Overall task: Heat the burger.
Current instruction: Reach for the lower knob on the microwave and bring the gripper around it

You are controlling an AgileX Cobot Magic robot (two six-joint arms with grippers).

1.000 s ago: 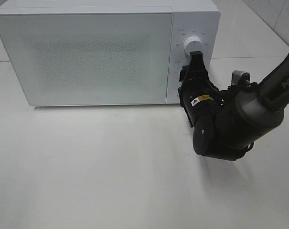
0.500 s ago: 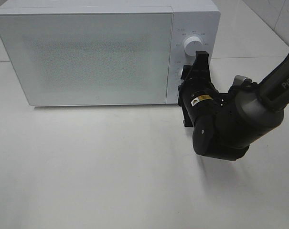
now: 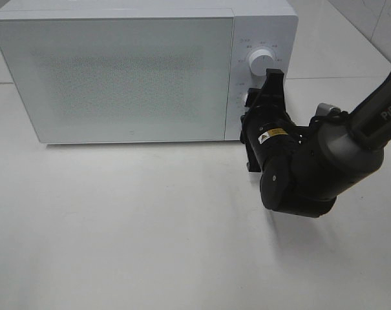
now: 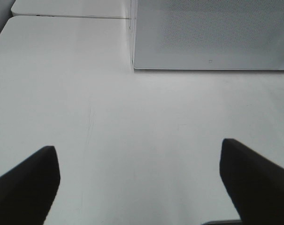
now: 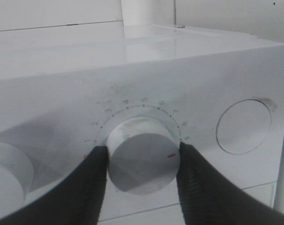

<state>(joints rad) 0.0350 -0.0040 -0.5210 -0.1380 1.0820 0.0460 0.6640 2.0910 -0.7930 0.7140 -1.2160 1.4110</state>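
From the high camera, the microwave (image 3: 263,19) stands at the back of the white table (image 3: 117,226). Its frosted door (image 3: 117,77) is shut, so nothing inside can be made out. The burger shows in no view, and whether it sits behind that door cannot be told. The right arm (image 3: 331,161) comes in from the right edge, its bulky dark wrist low over the table. The right gripper (image 3: 265,90) points up at the control panel, just under the upper knob (image 3: 260,62). Its own body hides most of what it meets there.

In the left wrist view, the left gripper (image 4: 142,187) hangs over bare table (image 4: 62,93). Its two dark fingers (image 4: 26,183) are spread wide with nothing between them. The microwave (image 4: 212,33) lies ahead, well apart.

The right wrist view is close on the panel. The right gripper (image 5: 142,149) is clamped on the lower knob (image 5: 142,164), one finger (image 5: 92,187) pressed against each side. The knob carries a small red mark (image 5: 170,154) and is ringed by dots and numerals. The upper knob (image 5: 3,178) is cut off at one edge of the frame. A round button (image 5: 243,126) sits on the other side.
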